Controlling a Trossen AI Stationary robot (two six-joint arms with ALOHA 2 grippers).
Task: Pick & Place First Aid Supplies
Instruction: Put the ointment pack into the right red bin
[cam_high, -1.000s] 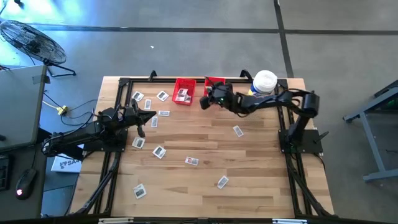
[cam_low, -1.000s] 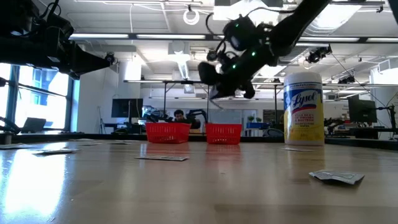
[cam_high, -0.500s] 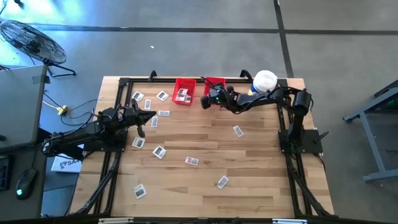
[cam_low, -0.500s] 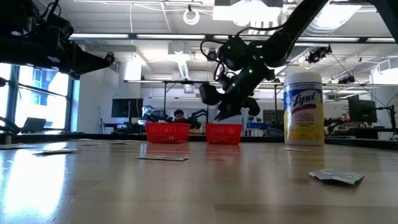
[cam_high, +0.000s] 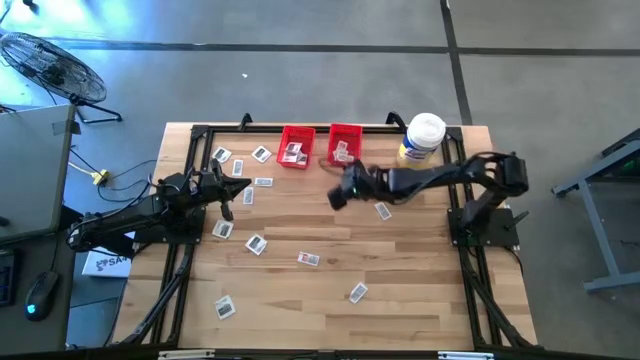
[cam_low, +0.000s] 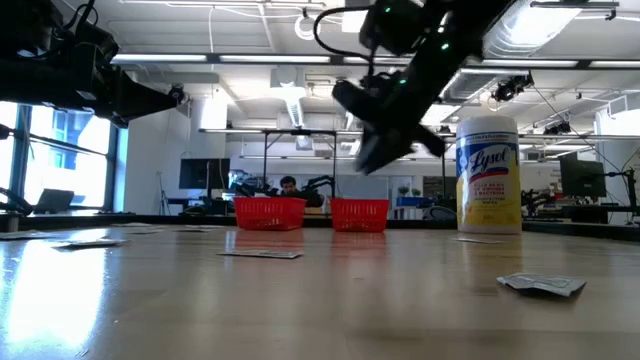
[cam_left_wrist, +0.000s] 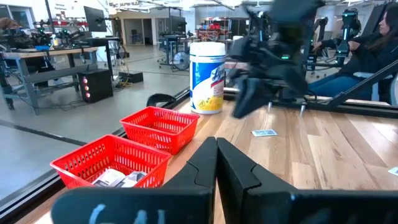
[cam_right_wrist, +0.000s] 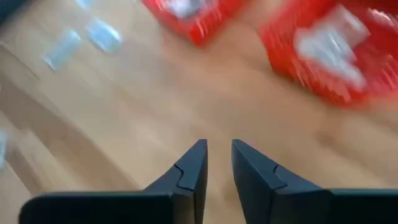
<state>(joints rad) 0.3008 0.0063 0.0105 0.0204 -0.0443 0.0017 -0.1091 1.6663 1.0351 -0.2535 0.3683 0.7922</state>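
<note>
Overhead and table-level views of a two-arm station with a wooden table (cam_high: 330, 240). The right tool (cam_high: 338, 192) hangs above the table, just on the near side of the right red bin (cam_high: 345, 143), with nothing between its fingers (cam_right_wrist: 189, 171); in its own wrist view these stand a narrow gap apart over bare wood. In the low view the same tool (cam_low: 385, 125) appears raised well above the table surface, left of the white-lidded jar (cam_low: 488, 175).

The left tool (cam_high: 228, 190) rests over the left part of the table, its fingers (cam_left_wrist: 205, 165) pressed together and holding nothing.

Two red bins stand side by side at the far edge. The left red bin (cam_high: 296, 147) contains at least one packet (cam_high: 293, 152); the right bin likewise holds a packet (cam_high: 342, 151). The jar (cam_high: 424, 138) stands at the far right, beside the right bin.

The remaining first aid supplies lie flat and scattered on the table: a cluster at far left (cam_high: 222, 155), one near the right tool (cam_high: 382, 211), one at centre (cam_high: 308, 259), one toward the near right (cam_high: 357, 292) and one near left (cam_high: 224, 308). In the low view one packet (cam_low: 540, 284) lies in the right foreground.

Beyond the table a person (cam_low: 288, 186) is seated in the room.
</note>
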